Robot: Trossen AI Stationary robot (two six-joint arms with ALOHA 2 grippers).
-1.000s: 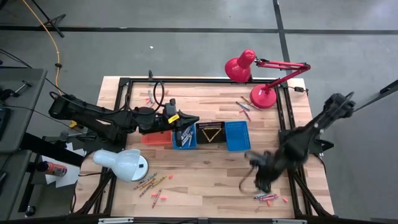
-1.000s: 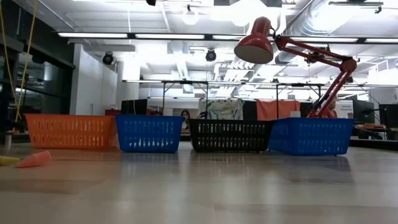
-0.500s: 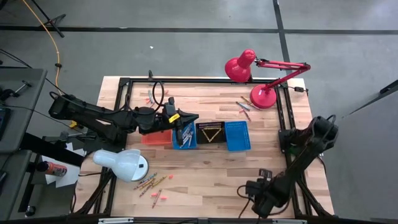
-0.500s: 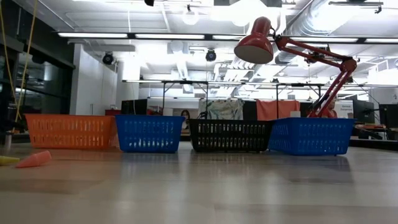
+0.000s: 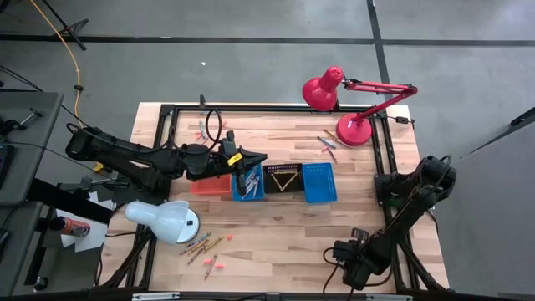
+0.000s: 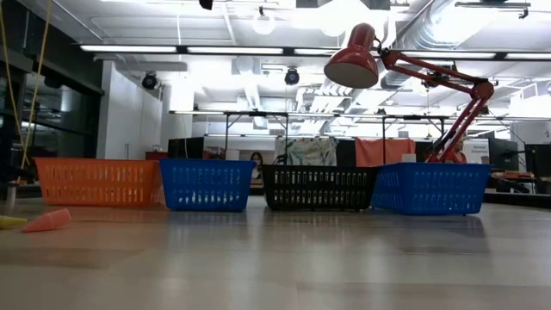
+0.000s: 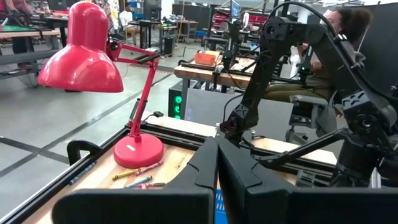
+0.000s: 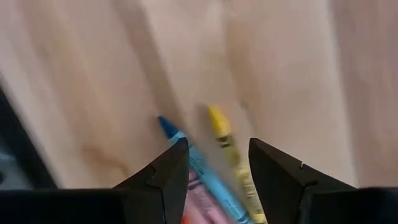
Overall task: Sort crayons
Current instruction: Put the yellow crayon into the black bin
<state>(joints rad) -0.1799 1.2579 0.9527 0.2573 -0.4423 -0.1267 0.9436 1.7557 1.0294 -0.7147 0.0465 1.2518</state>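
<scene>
Sorting partly done: some crayons [image 5: 248,181] lie in a blue basket [image 5: 247,191] mid-bench, loose clusters remain near the front edge and far right corner; right gripper [image 8: 213,163], fingers spread, hovers over front-right crayons; left gripper [image 7: 216,163], pressed together, above baskets

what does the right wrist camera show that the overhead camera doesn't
Only the right wrist view shows the open right end effector over a blue crayon and a yellow crayon. Only the high view shows the baskets, both lamps and the left end effector over the blue basket. Both show the wooden table.
</scene>
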